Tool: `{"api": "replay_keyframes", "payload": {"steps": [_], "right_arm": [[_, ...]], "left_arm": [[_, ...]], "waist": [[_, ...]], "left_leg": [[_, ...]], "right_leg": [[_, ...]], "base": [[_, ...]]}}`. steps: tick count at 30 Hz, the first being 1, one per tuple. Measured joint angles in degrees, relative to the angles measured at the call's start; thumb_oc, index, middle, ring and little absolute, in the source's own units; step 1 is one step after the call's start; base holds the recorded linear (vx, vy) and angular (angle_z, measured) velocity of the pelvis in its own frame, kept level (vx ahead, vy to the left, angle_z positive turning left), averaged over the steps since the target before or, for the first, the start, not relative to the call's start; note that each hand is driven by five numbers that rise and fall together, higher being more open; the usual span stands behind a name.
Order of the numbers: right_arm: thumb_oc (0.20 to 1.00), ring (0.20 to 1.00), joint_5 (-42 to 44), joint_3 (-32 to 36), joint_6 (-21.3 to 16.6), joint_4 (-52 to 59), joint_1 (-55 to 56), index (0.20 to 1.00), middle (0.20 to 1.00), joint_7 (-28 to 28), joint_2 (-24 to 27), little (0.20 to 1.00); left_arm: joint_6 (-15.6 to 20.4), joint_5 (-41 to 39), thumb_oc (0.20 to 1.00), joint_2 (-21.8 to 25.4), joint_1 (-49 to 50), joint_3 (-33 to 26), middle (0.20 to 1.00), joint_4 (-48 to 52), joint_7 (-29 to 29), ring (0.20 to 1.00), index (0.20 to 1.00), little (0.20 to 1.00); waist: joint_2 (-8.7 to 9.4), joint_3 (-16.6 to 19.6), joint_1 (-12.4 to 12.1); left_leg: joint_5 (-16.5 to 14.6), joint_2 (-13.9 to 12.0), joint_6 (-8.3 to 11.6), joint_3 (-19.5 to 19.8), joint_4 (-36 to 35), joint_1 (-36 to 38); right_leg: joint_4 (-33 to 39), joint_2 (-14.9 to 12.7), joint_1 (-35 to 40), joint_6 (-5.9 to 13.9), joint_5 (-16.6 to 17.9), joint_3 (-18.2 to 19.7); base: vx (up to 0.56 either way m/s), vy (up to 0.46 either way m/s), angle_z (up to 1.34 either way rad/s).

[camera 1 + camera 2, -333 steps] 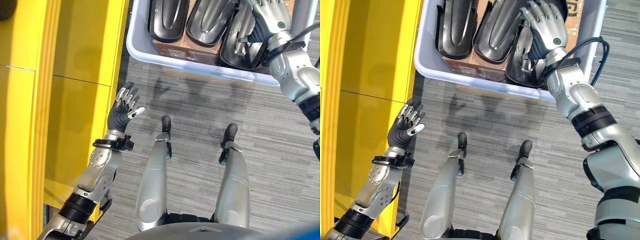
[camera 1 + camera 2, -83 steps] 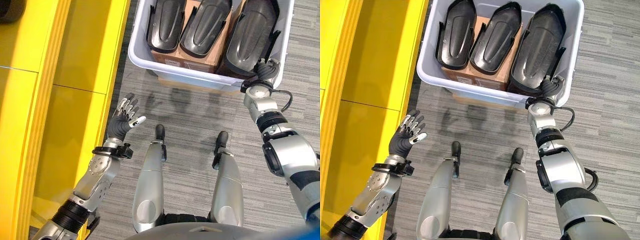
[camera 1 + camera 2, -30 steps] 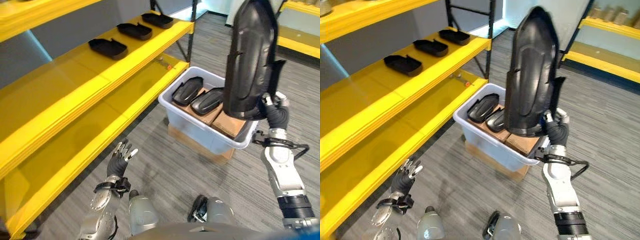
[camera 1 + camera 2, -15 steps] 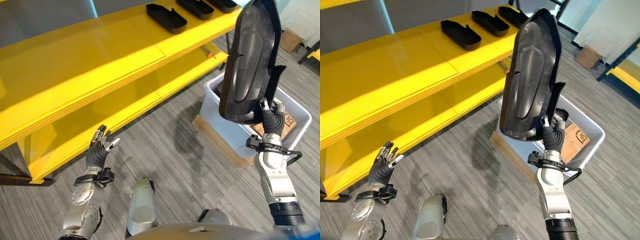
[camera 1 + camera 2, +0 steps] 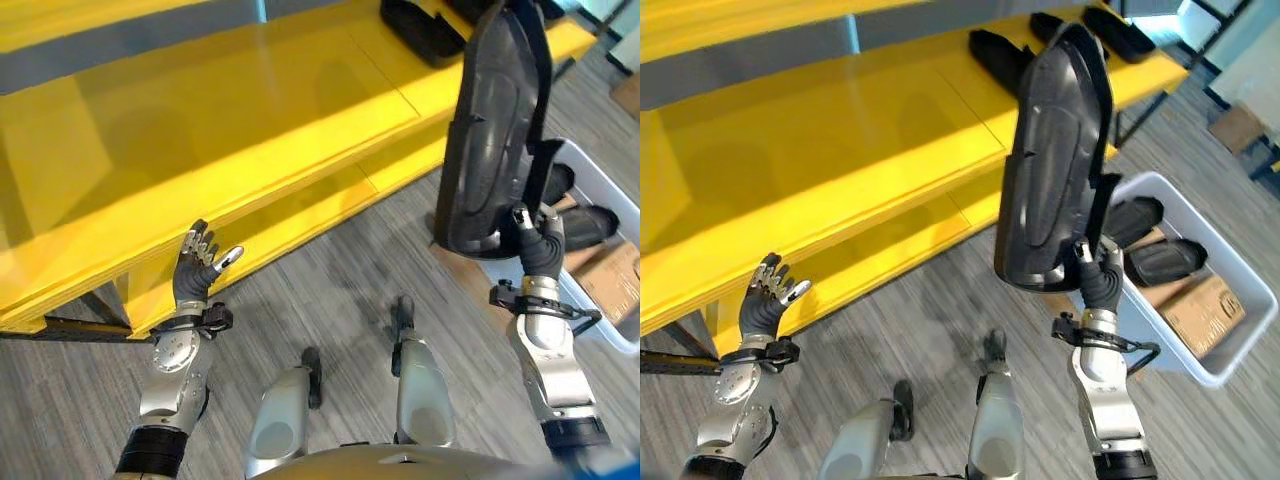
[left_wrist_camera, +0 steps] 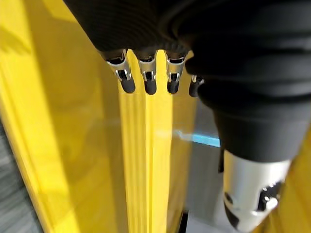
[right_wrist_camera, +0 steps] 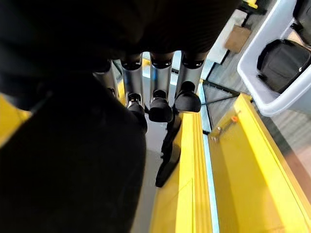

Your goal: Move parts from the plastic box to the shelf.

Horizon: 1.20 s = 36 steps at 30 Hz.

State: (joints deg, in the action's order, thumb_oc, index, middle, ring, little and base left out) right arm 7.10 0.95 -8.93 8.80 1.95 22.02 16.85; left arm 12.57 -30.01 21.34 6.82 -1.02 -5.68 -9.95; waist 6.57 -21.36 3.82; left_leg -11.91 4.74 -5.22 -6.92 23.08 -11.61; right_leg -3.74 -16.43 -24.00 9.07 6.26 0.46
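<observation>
While my right robot hand (image 5: 1100, 283) grips the long black moulded plastic part (image 5: 1055, 165) upright by its lower end, above the floor between grey plastic box (image 5: 1225, 370) and yellow shelf (image 5: 840, 110), left robot hand (image 5: 768, 298) open. Risk: top-heavy part pivoting loose, striking shelf edge.

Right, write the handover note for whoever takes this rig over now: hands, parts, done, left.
Right hand: shut on the base of a large black part, held upright above the floor in front of the yellow shelf.
Left hand: open, holding nothing, raised near the shelf's lower edge.
Done: black parts on the shelf, further along.
Left: set the held part on the shelf, then fetch the two parts in the plastic box.
</observation>
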Motion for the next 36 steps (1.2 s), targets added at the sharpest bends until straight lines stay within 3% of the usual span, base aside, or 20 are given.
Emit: {"api": "replay_keyframes", "payload": {"steps": [4,6,9,11,12,13,15,16,17,19,20,22,24,26,27,30,31,32,33,36], "right_arm": [[0.200,0.200,0.1,4.4,-0.1,0.6,1.0,0.200,0.200,-0.6,0.2,0.200],[0.200,0.200,0.3,5.7,-0.3,0.5,-1.5,0.200,0.200,-0.8,2.2,0.200],[0.200,0.200,0.4,5.6,-1.2,0.5,-2.2,0.200,0.200,-0.9,4.3,0.200],[0.200,0.200,0.5,5.6,-1.8,0.4,-1.6,0.200,0.200,-0.7,4.3,0.200],[0.200,0.200,0.4,5.6,-1.8,-0.1,-1.6,0.200,0.200,-0.4,4.3,0.200],[0.200,0.200,0.5,5.9,-1.8,-0.6,-1.7,0.200,0.200,0.3,4.4,0.200],[0.200,0.200,0.5,5.9,-1.8,-1.0,-3.7,0.200,0.200,0.7,4.5,0.200],[0.200,0.200,0.3,5.6,-1.8,-1.1,-4.2,0.200,0.200,0.6,4.5,0.200],[0.200,0.200,0.3,5.6,-1.8,-1.2,-4.3,0.200,0.200,0.5,4.5,0.200],[0.200,0.200,0.3,5.1,-1.8,-2.2,-4.2,0.200,0.200,0.4,4.6,0.200],[0.200,0.200,0.5,5.3,-1.8,-2.6,-4.0,0.200,0.200,0.8,4.5,0.200],[0.200,0.200,0.6,5.4,-1.8,-3.4,-4.4,0.200,0.200,1.3,3.9,0.200],[0.200,0.200,0.6,5.4,-1.9,-3.3,-4.6,0.200,0.200,1.5,3.7,0.200],[0.200,0.200,0.6,5.6,-2.0,-3.4,-4.3,0.200,0.200,1.5,3.4,0.200],[0.200,0.200,0.6,5.3,-2.0,-3.4,-4.2,0.200,0.200,1.1,3.2,0.200],[0.200,0.200,0.6,6.1,-2.0,-3.4,-3.6,0.200,0.200,0.8,4.1,0.200],[0.200,0.200,0.7,6.7,-1.8,-3.3,-2.1,0.200,0.200,0.8,3.8,0.200],[0.200,0.200,0.7,5.9,-1.8,-3.4,-0.5,0.200,0.200,0.5,2.3,0.200],[0.200,0.200,0.8,3.8,-1.6,-4.2,-1.9,0.200,0.200,-0.1,1.2,0.200],[0.200,0.200,0.4,2.9,-0.4,-4.1,-3.8,0.200,0.200,-1.1,1.8,0.200]], "left_arm": [[0.1,0.3,1.000,-1.0,5.3,1.1,1.000,-0.3,0.4,1.000,1.000,1.000],[0.1,0.2,1.000,-2.3,5.2,0.9,1.000,-0.3,0.8,1.000,1.000,1.000],[-1.0,0.0,1.000,-4.1,3.0,1.3,1.000,-0.5,0.7,1.000,1.000,1.000],[-1.0,-0.2,1.000,-4.0,4.5,1.5,1.000,-0.4,0.7,1.000,1.000,1.000],[-0.9,-0.4,1.000,-4.2,5.5,1.3,1.000,-0.3,0.5,1.000,1.000,1.000],[-1.0,-0.7,1.000,-4.6,5.9,1.3,1.000,-0.1,0.2,1.000,1.000,1.000],[-1.1,-0.8,1.000,-4.7,6.0,1.7,1.000,1.2,0.0,1.000,1.000,1.000],[-1.1,-0.8,1.000,-4.8,5.6,2.9,1.000,2.4,0.3,1.000,1.000,1.000],[-1.1,-0.8,1.000,-4.8,5.4,2.9,1.000,2.4,0.4,1.000,1.000,1.000],[-1.1,-0.9,1.000,-4.9,3.7,3.0,1.000,2.5,0.8,1.000,1.000,1.000],[-1.1,-1.0,1.000,-4.8,1.9,3.5,1.000,2.3,0.8,1.000,1.000,1.000],[-0.9,-1.0,1.000,-5.0,0.2,3.8,1.000,2.5,0.8,1.000,1.000,1.000],[-0.9,-1.0,1.000,-5.0,-0.7,3.9,1.000,2.2,0.8,1.000,1.000,1.000],[-0.9,-0.9,1.000,-4.9,-0.8,3.8,1.000,1.9,0.7,1.000,1.000,1.000],[-0.9,-0.9,1.000,-4.9,-0.1,3.7,1.000,1.9,0.7,1.000,1.000,1.000],[-0.9,-0.8,1.000,-5.0,0.0,3.6,1.000,2.1,0.9,1.000,1.000,1.000],[-0.9,-0.8,1.000,-4.2,-1.6,3.1,1.000,2.2,0.8,1.000,1.000,1.000],[-0.6,-0.8,1.000,-1.3,-1.3,3.0,1.000,3.4,0.8,1.000,1.000,1.000],[-0.5,-0.6,1.000,1.0,-1.6,2.6,1.000,2.1,0.8,1.000,1.000,1.000],[-0.5,-0.4,1.000,0.8,-1.1,2.5,1.000,2.2,0.8,1.000,1.000,1.000]], "waist": [[-1.41,-0.6,-0.3],[-2.38,-0.8,-0.4],[-4.24,0.0,0.2],[-3.28,0.9,-0.1],[-2.56,1.7,0.0],[-2.70,2.4,-0.3],[-2.74,2.4,-0.9],[-2.83,2.5,-0.9],[-2.84,2.5,-1.0],[-2.02,3.0,-1.9],[-0.97,3.2,-1.5],[-0.62,3.5,-1.7],[-1.38,3.5,-1.7],[-2.89,3.1,-2.7],[-3.52,3.2,-3.5],[-6.38,4.4,-1.8],[-5.27,4.4,-1.6],[-1.58,6.6,-1.9],[-0.95,6.7,-3.4],[-0.12,6.6,-4.0]], "left_leg": [[0.8,2.7,-1.60,6.1,-4.5,4.5],[1.1,0.5,-1.84,8.6,-8.1,7.6],[0.1,-2.2,0.62,10.9,-11.5,11.9],[-0.6,-3.0,2.68,11.6,-12.0,13.1],[-1.3,-3.2,4.05,12.8,-12.6,14.1],[-1.3,-4.6,5.25,14.0,-12.7,14.5],[-0.6,-7.3,6.79,13.9,-11.8,14.2],[-0.6,-12.8,7.52,13.7,-13.2,14.9],[-0.8,-13.3,7.84,13.8,-13.3,15.0],[-0.7,-13.6,8.90,12.1,-8.9,12.2],[0.1,-13.7,9.61,9.3,-0.4,4.8],[1.2,-17.1,9.68,4.7,-7.1,1.1],[6.0,-21.8,10.87,0.3,-15.6,-2.5],[10.9,-24.2,12.56,0.0,-21.1,-3.1],[11.2,-24.3,12.34,2.0,-20.3,-1.8],[12.4,-20.9,12.24,1.2,-17.5,2.5],[12.8,-18.7,11.78,-1.1,-16.1,2.5],[11.2,-14.8,10.88,-1.8,-14.3,2.4],[8.2,-14.3,10.60,-2.1,-9.6,0.1],[6.0,-13.7,9.63,-1.9,-5.7,-2.3]], "right_leg": [[-2.1,4.7,7.6,-1.08,2.0,-0.6],[-8.8,9.9,8.2,-5.93,-1.1,-5.6],[-8.0,10.0,6.5,-6.70,-0.9,-7.2],[-3.6,9.2,7.6,-8.12,3.8,-7.6],[-4.9,8.4,7.9,-6.98,3.2,-7.6],[-6.0,9.2,8.6,-7.59,-0.5,-8.3],[-7.7,11.1,8.7,-10.39,-3.0,-9.4],[-11.0,14.0,8.4,-12.00,-7.1,-10.5],[-11.4,14.4,8.3,-12.23,-7.4,-10.6],[-12.2,14.7,7.4,-11.37,-9.9,-11.4],[-10.0,12.8,8.4,-11.35,-8.9,-12.9],[-8.4,12.3,9.2,-11.06,-8.6,-13.9],[-6.0,11.7,10.0,-10.47,-8.7,-15.8],[-3.8,11.4,11.0,-9.14,-9.0,-17.3],[-4.3,11.2,10.9,-7.86,-8.1,-15.8],[-5.1,8.6,11.3,-5.42,-6.2,-14.5],[-12.1,4.0,10.3,-5.40,-8.8,-13.8],[-8.8,-0.4,14.0,-4.04,-9.0,-12.4],[-3.2,-0.7,16.6,-0.18,-4.7,-12.0],[-2.0,-1.4,16.6,-1.33,-2.8,-12.4]], "base": [[0.29,-0.352,0.68],[0.31,-0.393,0.60],[0.20,-0.276,0.28],[0.15,-0.213,0.34],[0.12,-0.150,0.57],[0.12,-0.140,0.54],[0.10,-0.122,0.46],[0.08,-0.166,0.43],[0.04,-0.151,0.38],[-0.01,-0.033,0.30],[0.01,0.100,0.79],[0.05,0.158,0.83],[0.09,0.197,0.49],[0.12,0.208,-0.15],[0.11,0.198,-0.72],[0.11,0.211,-0.47],[0.14,0.236,-0.02],[0.14,0.240,0.04],[0.12,0.190,0.05],[0.08,0.105,0.04]]}}
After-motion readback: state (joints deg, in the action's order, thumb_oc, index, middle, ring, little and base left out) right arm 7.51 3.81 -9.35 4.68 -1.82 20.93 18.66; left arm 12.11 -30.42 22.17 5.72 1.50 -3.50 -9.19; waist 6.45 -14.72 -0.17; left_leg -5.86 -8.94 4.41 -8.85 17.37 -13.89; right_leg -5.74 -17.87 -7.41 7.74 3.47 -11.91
